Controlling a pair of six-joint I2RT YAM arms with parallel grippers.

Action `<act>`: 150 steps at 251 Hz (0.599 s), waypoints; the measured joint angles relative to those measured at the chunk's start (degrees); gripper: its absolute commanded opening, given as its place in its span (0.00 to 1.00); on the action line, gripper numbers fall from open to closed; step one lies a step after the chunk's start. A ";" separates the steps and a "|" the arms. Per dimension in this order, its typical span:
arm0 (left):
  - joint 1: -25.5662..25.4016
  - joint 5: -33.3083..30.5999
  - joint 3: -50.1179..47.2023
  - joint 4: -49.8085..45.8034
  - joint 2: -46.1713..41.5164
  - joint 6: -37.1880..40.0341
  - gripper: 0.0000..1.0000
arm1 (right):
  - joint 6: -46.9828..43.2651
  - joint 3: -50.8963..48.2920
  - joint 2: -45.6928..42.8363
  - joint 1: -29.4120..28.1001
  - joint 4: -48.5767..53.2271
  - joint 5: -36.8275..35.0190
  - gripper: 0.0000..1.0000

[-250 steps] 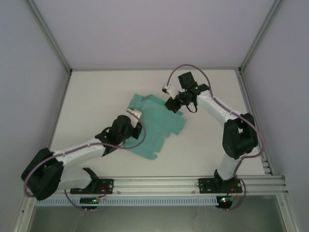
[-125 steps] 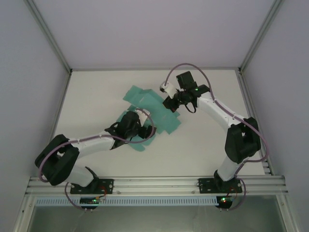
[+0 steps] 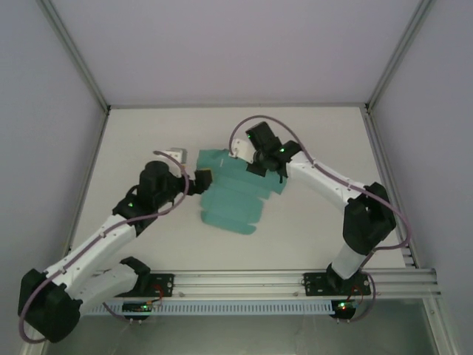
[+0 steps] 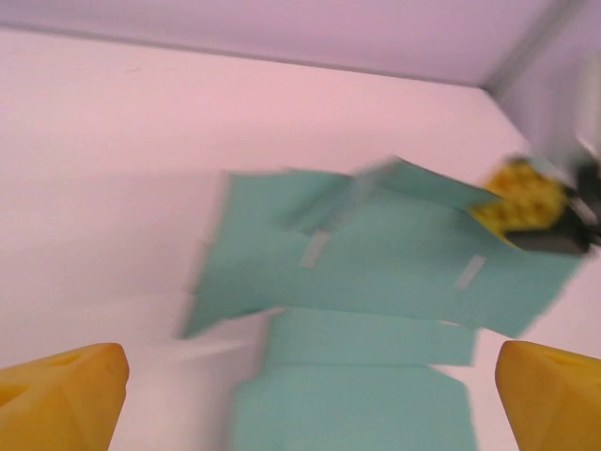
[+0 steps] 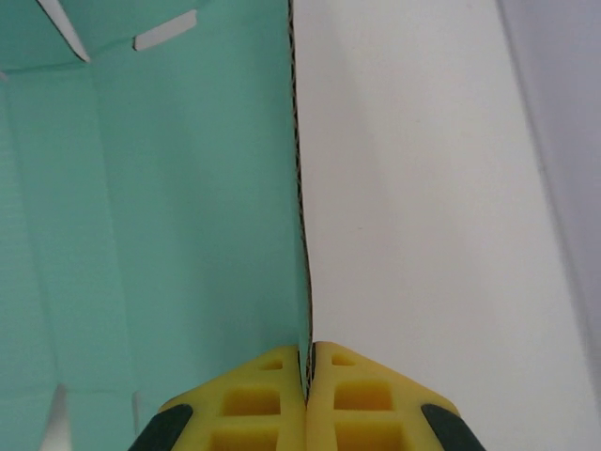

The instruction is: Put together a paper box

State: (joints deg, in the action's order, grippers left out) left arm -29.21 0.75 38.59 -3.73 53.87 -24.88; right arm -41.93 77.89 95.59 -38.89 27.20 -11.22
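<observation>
- The white counter (image 3: 148,140) sits inside pale walls edged with a metal frame.
- The paper box (image 3: 230,201), a flat teal die-cut sheet with flaps and not yet folded, lies near the middle of the counter between the two arms.
- The left tool (image 4: 310,385) stands wide, its yellow fingers (image 4: 61,395) far apart with nothing between them. It is just beside the sheet's left edge and faces across it.
- The right tool (image 5: 307,355) is pinched narrow on the sheet's far edge, with the thin card caught between its yellow pads (image 5: 254,399).
</observation>
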 measured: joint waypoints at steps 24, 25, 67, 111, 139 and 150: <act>5.92 -0.33 -1.09 -2.14 -0.17 -3.32 1.00 | -4.74 -3.74 -0.11 -3.08 -5.73 -7.02 0.01; 6.14 -0.31 -1.16 -2.16 -0.17 -3.41 1.00 | -4.92 -3.91 -0.13 -3.19 -5.99 -7.19 0.01; 13.22 1.18 -4.13 -4.52 0.17 -5.92 1.00 | -14.16 -14.58 -2.69 -5.68 -22.36 -13.29 0.01; 16.06 2.21 -4.37 -5.07 1.81 -5.70 1.00 | -24.28 -23.78 -4.31 -7.21 -39.80 -15.91 0.01; 16.90 4.31 -4.37 -3.89 3.72 -4.94 1.00 | -29.51 -27.10 -4.31 -8.26 -48.81 -16.24 0.01; 16.92 5.38 -4.35 -3.30 4.83 -4.48 1.00 | -30.97 -28.37 -4.24 -8.55 -51.95 -16.24 0.01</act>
State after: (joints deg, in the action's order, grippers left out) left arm -12.29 6.13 34.24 -7.03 58.70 -29.36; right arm -72.90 49.52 91.35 -47.44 -24.75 -27.46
